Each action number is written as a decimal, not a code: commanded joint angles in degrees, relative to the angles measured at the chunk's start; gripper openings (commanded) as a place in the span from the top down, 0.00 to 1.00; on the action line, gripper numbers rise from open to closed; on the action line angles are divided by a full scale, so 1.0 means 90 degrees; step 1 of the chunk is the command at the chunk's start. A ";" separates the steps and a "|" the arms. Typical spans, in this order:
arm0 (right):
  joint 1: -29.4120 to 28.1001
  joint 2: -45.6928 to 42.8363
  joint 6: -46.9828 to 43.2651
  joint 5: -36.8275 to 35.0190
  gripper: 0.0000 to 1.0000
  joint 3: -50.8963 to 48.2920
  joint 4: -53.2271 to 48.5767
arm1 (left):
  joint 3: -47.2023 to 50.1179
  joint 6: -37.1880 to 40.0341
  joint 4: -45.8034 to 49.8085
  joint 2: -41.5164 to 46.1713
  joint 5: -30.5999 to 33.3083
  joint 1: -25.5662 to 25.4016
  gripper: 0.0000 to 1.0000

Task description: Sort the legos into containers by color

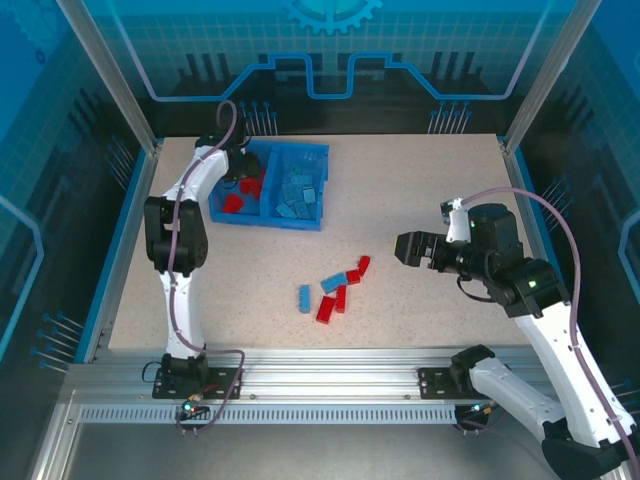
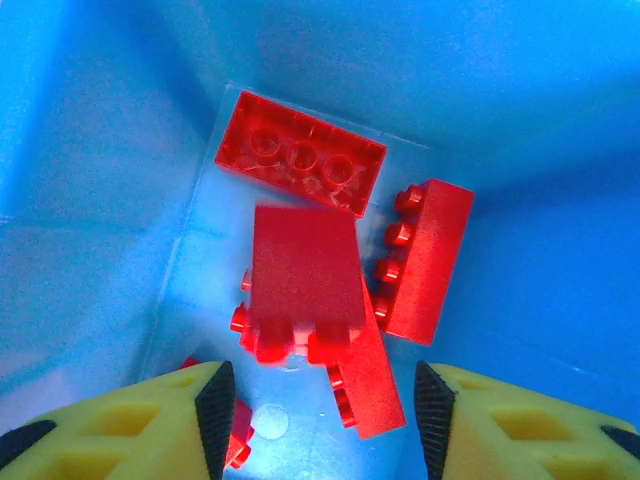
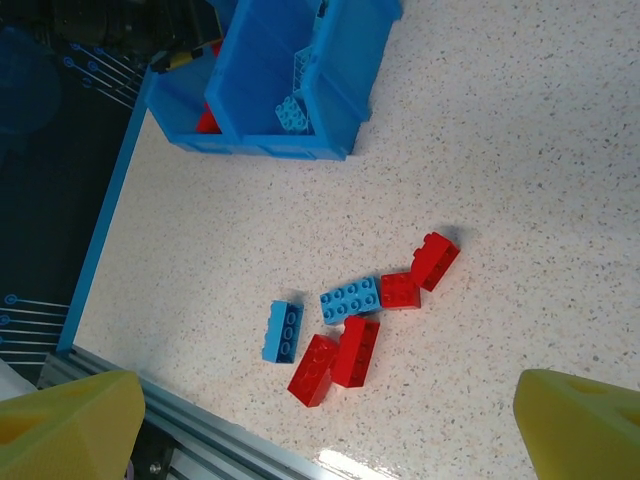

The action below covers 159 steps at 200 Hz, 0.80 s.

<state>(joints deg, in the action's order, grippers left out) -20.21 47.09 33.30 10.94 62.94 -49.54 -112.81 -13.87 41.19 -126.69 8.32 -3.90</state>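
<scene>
While between tray walls (image 2: pixel 90 170), left fingers (image 2: pixel 120 430) apart

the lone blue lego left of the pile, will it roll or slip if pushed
Probably won't roll: the blue lego is boxy, flat-sided. Likely rigid and light, being small moulded plastic. Pushed, it would probably slide on the smooth table, maybe swivelling.

Bare table (image 1: pixel 440 190) is open across the centre and upper right of the top view; a loose cluster of legos (image 1: pixel 338 288) obstructs the lower middle; the tray (image 1: pixel 290 222) walls off the upper left, its left compartment crowded by the left arm (image 1: pixel 178 235) and piled red bricks (image 2: pixel 305 285); the right gripper (image 1: pixel 402 247) occupies mid-right.
</scene>
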 commanded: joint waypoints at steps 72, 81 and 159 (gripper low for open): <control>-0.1410 0.1565 0.0138 -0.0650 0.07 0.0393 0.0289 | 0.2708 0.0101 -0.1085 0.4498 -0.1193 -0.0305 0.46; -0.1764 0.1915 0.0156 -0.0798 0.08 0.0530 0.0330 | 0.3153 0.0394 -0.1188 0.5091 -0.1304 -0.0436 0.46; -0.3800 0.5078 0.0598 -0.1416 0.34 0.1492 0.0895 | 0.6819 0.4719 -0.0538 0.9561 -0.3074 -0.0942 0.15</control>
<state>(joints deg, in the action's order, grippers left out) -51.44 87.20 36.07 1.58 73.89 -43.24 -59.51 11.20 31.20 -48.03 -11.94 -12.14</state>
